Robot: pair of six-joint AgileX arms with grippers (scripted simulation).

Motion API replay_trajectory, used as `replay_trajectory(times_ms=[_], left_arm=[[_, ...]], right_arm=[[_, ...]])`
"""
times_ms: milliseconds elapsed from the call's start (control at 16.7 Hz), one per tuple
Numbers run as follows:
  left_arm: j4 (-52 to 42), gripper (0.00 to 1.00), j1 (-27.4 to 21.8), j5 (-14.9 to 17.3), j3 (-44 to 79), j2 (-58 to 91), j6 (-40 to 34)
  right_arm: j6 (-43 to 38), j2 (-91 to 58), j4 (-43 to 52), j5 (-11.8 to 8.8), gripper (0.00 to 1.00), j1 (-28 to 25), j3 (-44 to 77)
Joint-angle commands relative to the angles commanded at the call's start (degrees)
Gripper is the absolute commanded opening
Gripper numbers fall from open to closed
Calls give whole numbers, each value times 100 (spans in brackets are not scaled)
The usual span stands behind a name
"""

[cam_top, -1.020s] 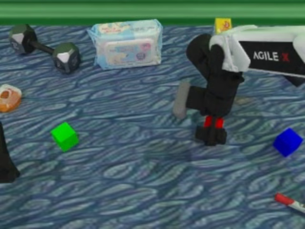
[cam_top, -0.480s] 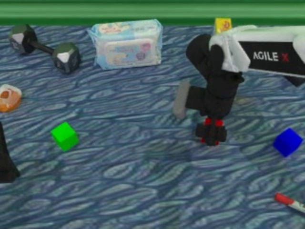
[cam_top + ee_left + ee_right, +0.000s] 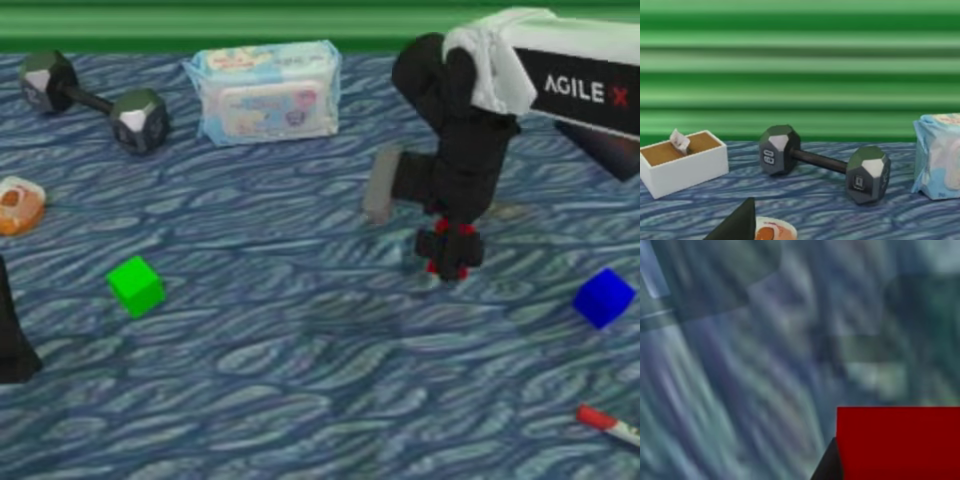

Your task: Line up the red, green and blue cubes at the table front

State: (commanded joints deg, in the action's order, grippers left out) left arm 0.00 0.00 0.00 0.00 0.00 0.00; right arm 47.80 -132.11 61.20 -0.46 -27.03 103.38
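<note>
Right arm (image 3: 560, 85): white shell, black panel (lettered "AGILE X"); black wrist; black pincer (image 3: 448, 252).

I see a dumbbell (image 3: 92, 101) top-left w/ a wet-wipes pack (image 3: 266, 92) just to its right, a small round orange-white item (image 3: 18, 205) at the left edge, a red-white pen (image 3: 608, 424) bottom-right, and a white box (image 3: 682, 161) w/ brown contents in left wrist view.

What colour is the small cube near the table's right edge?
Deep blue: the small glossy blue cube, clearest in the top view.
</note>
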Motion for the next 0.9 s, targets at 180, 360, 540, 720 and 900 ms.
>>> replay_trajectory(times_ms=[180,360,540,720,900], left_arm=[[0,100,0,0,0,0,0],[0,100,0,0,0,0,0],[0,100,0,0,0,0,0],[0,100,0,0,0,0,0],[0,100,0,0,0,0,0]], right_arm=[[0,186,390,1,0,-17,251],[0,196,402,1,0,-18,260],[-43,152,416,1,0,-75,297],[-303,39,568,6,0,-606,571],[-722,-122,802,15,0,-1411,969]])
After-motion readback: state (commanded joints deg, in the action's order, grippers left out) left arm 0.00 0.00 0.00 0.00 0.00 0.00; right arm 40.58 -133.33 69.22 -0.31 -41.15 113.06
